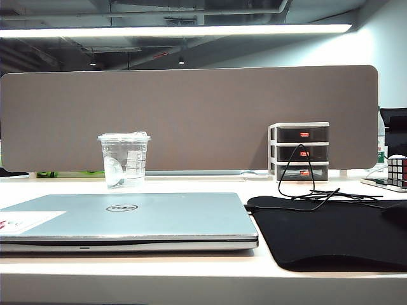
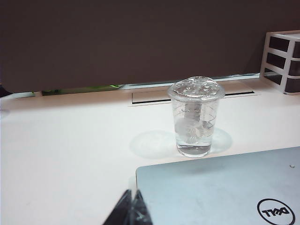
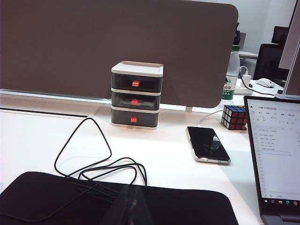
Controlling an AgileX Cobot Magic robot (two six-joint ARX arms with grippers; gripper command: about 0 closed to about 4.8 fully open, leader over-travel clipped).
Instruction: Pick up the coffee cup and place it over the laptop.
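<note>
The coffee cup (image 1: 124, 160), clear plastic with a flat lid, stands upright on the white desk just behind the laptop (image 1: 140, 219), and nothing touches it. The laptop is closed, silver-grey, with a round Dell logo on its lid. In the left wrist view the coffee cup (image 2: 195, 117) stands beyond the laptop's (image 2: 220, 187) far edge. My left gripper (image 2: 132, 193) is shut and empty, hovering near the lid's corner, well short of the cup. My right gripper (image 3: 130, 190) is shut and empty over the black mouse mat (image 3: 47, 201). Neither gripper shows in the exterior view.
A black mouse mat (image 1: 331, 232) with a looped black cable (image 1: 305, 190) lies right of the laptop. Behind it stand a small drawer unit (image 1: 299, 151) and a Rubik's cube (image 1: 397, 170). A phone (image 3: 208, 144), an open laptop (image 3: 276, 154) and a bottle (image 3: 230, 77) sit further right. A brown partition (image 1: 191, 114) closes the back.
</note>
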